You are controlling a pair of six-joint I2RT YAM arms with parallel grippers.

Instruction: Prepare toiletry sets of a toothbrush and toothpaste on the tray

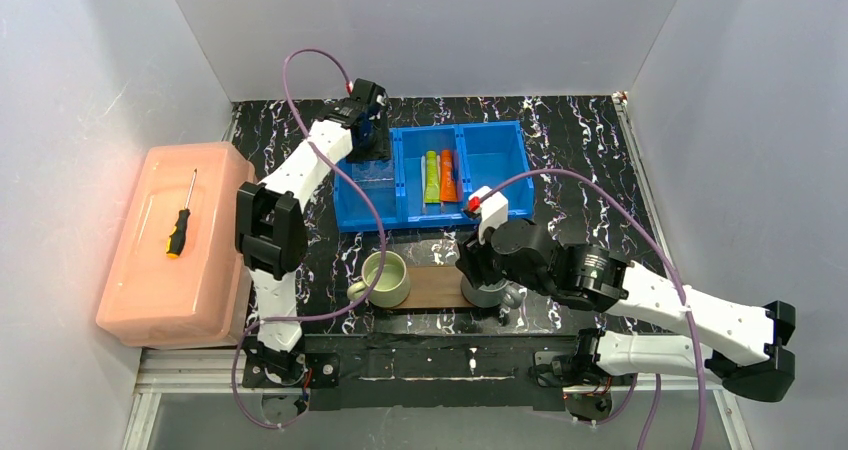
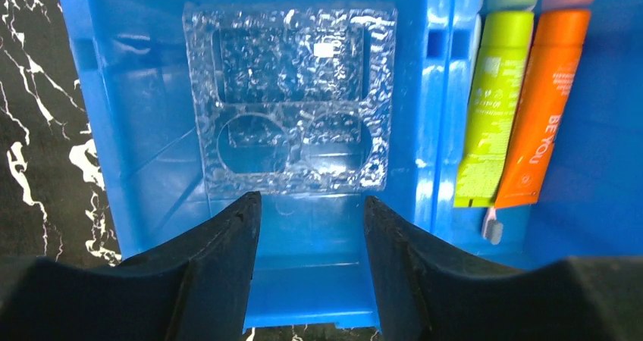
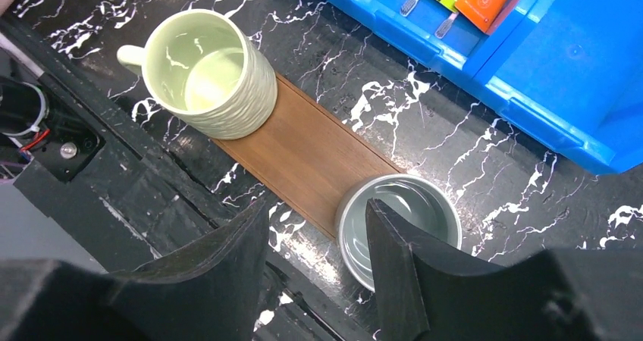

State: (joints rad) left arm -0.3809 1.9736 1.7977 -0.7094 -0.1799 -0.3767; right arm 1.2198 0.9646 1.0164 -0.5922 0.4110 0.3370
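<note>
The lime-green tube [image 1: 431,177] and the orange tube [image 1: 447,175] lie side by side in the middle compartment of the blue bin [image 1: 500,140]. They also show in the left wrist view, lime [image 2: 493,106] and orange [image 2: 542,106]. Two toothbrush heads [image 3: 407,6] [image 3: 443,27] stick out from under them. The brown tray [image 3: 311,151] lies on the table, bare in the middle. My left gripper [image 2: 312,204] is open and empty over the bin's left compartment. My right gripper [image 3: 317,212] is open and empty, with one finger above the grey mug [image 3: 402,223].
A pale green mug [image 3: 208,72] stands on the tray's left end, and the grey mug on its right end. A clear plastic holder [image 2: 288,102] lies in the bin's left compartment. A pink box [image 1: 175,240] with a screwdriver [image 1: 180,220] on it stands at the left.
</note>
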